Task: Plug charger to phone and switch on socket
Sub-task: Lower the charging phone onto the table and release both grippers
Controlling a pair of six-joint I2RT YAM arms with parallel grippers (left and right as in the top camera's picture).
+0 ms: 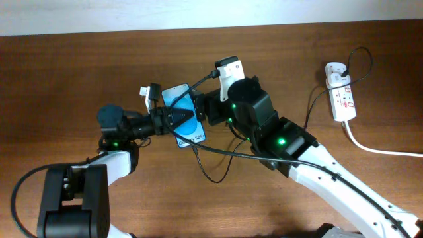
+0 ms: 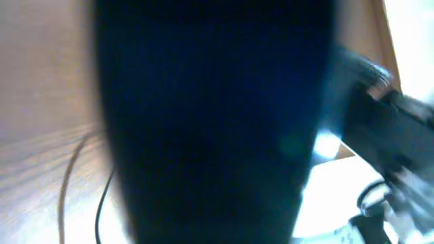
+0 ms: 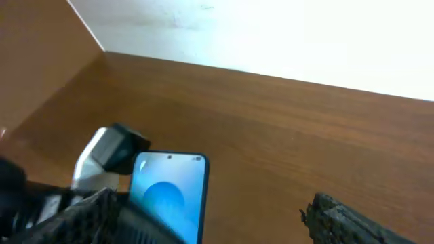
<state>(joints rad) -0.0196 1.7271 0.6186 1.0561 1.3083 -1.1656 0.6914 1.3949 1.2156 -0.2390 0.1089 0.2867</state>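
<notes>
1. My left gripper (image 1: 177,118) is clamped on the phone (image 1: 188,132), with one dark finger lying across the bright blue screen.
2. The phone is held up above the middle of the desk (image 1: 79,66), turned at a slant between my two arms. Its screen faces up.
3. My left wrist view is nearly filled by a dark blue blur, so it tells me little beyond a strip of wood grain at the side.
4. My right gripper (image 3: 207,207) is spread wide. Its fingers (image 3: 339,218) stand well apart, and the phone's top edge rises between them, closer to the one on the left of that view.
5. In the overhead view, my right gripper is just beside the phone's right edge. I cannot tell whether it touches.
6. The charger (image 1: 206,176) shows as a thin black cable looping on the desk below the phone. I cannot make out its connector tip.
7. The socket (image 1: 342,99) lies well apart from the phone, near the far right of the desk. A plug (image 1: 337,69) sits in its upper end.
8. A thick white cord (image 1: 377,149) runs from the socket toward the right edge.
</notes>
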